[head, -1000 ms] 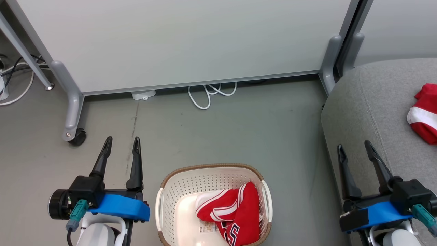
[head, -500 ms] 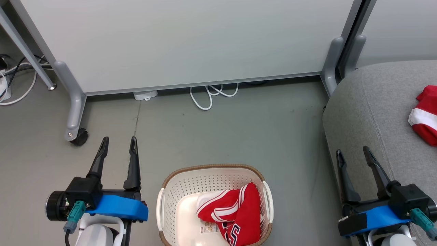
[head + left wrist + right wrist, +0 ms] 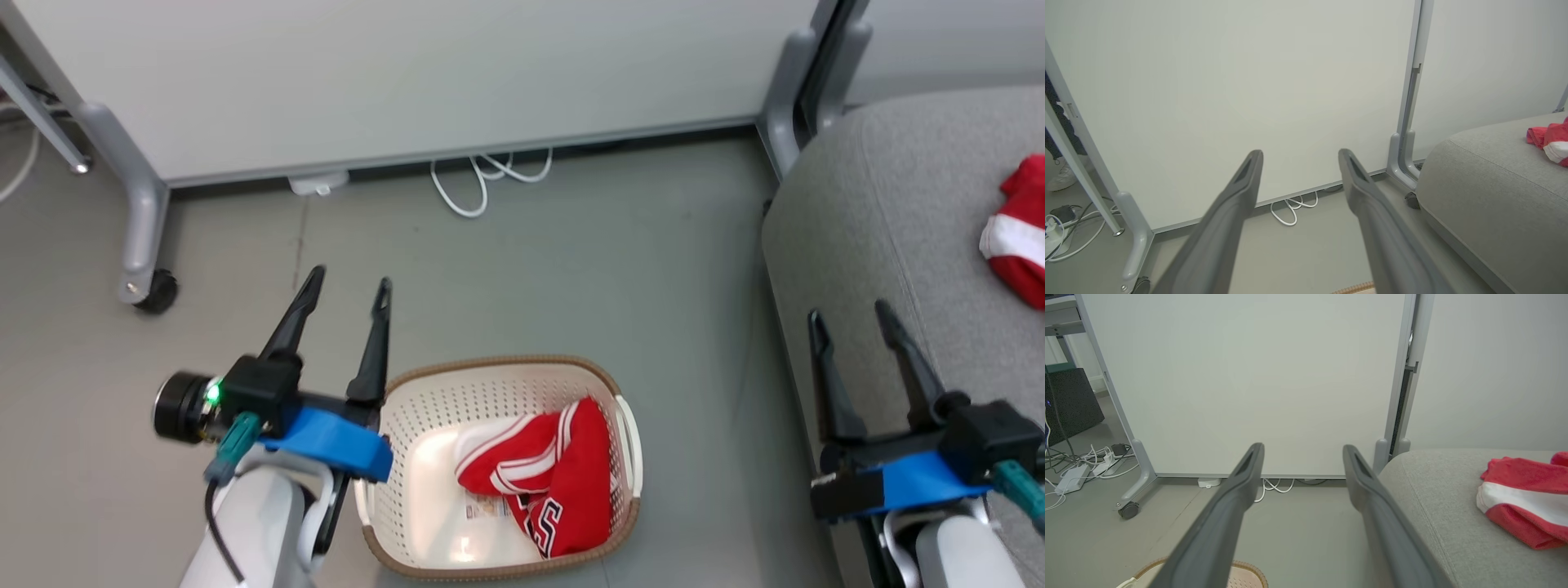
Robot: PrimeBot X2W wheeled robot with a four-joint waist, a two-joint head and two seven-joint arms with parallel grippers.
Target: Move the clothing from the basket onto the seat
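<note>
Wide open above the basket (image 3: 490,361), mouth unblocked. Inside, red clothing (image 3: 563,482) heaped toward three o'clock, bare bottom at nine. Bare grey floor (image 3: 637,269) from twelve to two o'clock of the basket, free passage across to the seat (image 3: 882,204) at three. At ten o'clock, left gripper (image 3: 351,279) just beside the rim, open-fingered and empty. At three, right gripper (image 3: 847,310) open over the seat's near edge. Well apart at twelve: partition panel (image 3: 408,73) and looped white cable (image 3: 478,184). At ten, wheeled leg (image 3: 143,220). On the seat at two o'clock, a red garment (image 3: 1016,237), free grey cushion around it.
</note>
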